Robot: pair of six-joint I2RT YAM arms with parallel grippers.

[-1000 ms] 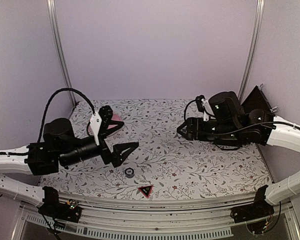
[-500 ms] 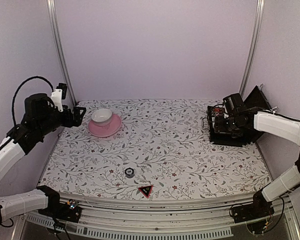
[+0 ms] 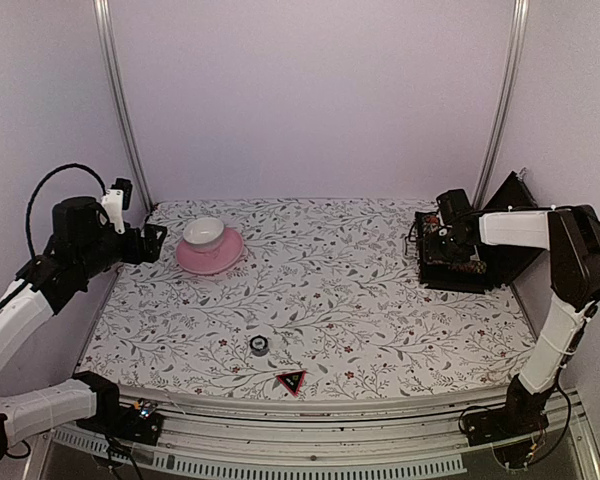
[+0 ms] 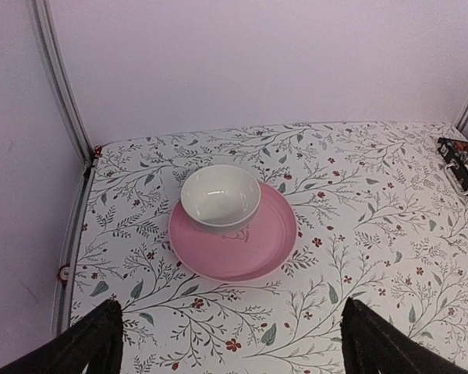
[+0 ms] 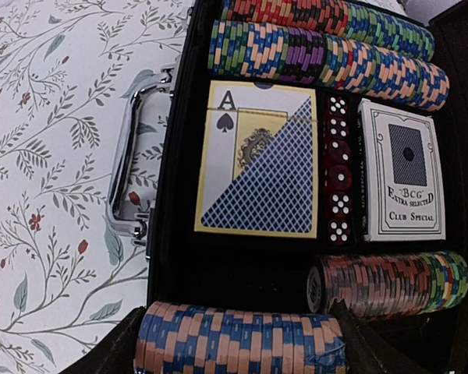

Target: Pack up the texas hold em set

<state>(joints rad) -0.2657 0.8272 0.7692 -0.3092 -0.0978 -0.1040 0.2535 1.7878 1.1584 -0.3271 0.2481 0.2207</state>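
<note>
On the overhead view, my left gripper [image 3: 152, 243] hangs at the nine o'clock edge of the table [image 3: 380, 330]. Its jaws are spread wide with nothing between them, and it points at the pink saucer [image 3: 212, 258] at about ten o'clock, which carries a white cup [image 3: 204, 231]. Toward six o'clock a small black ring [image 3: 259, 346] lies on the cloth. Just nearer, at the edge, sits the red-and-black triangle marker [image 3: 291, 381], well apart from the rest of the set. The black case [image 3: 458, 277] lies open at three o'clock, its lid [image 3: 510, 210] tipped up by the right wall. My right gripper [image 3: 443, 232] hovers over it. Its wrist camera shows the metal handle [image 5: 125, 156] at nine o'clock, striped chip rolls [image 5: 327, 62] across twelve, and two card decks [image 5: 253, 160] with a row of red dice [image 5: 338, 187] in the middle. The jaws are partway closed on a blue-and-orange roll [image 5: 242, 339], gripped by its ends above the case's six o'clock edge.
</note>
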